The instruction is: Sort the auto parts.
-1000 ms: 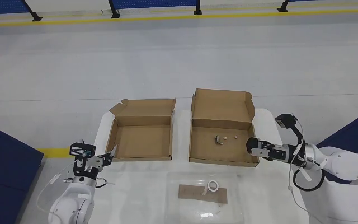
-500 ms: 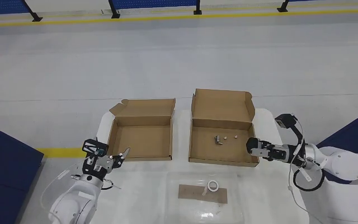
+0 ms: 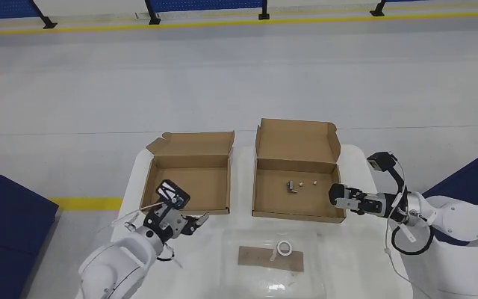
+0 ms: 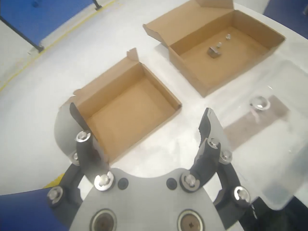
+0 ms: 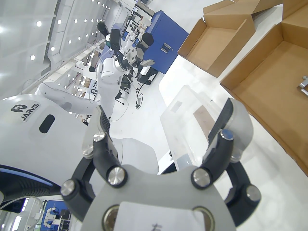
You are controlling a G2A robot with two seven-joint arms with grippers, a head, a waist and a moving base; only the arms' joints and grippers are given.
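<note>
Top view: the left gripper [image 3: 196,222] hangs over the bench [image 3: 241,190], just in front of the left cardboard box [image 3: 187,188] and near the corner of the clear tray [image 3: 231,254]. Its fingers are spread and hold nothing. The right gripper [image 3: 334,196] sits at the outer side of the right cardboard box [image 3: 284,203], also spread and empty. The part left to sort, a metal ring [image 3: 284,247], lies in the tray on a brown strip [image 3: 258,259], well apart from both grippers.

Left wrist view: the jaws stand wide with only bench and box edge between them. The left box is bare inside. The right box holds a chunky nut-like piece [image 4: 213,52] with two small fasteners [image 4: 218,45] just beside it.

Right wrist view: the jaws are wide apart, nothing in them, with the tray and the right box's near wall beyond.

Risks, as I judge them: the ring is thin and lies flat, so fingers closing on it may skate it along the smooth tray floor or pinch the strip with it. A low approach could catch the tray rim and shove the light tray. Which box the ring belongs in is not evident, so it could be mis-sorted.

Count: two boxes, one tray, one strip, one ring, three parts in the right box, none in the left.
</note>
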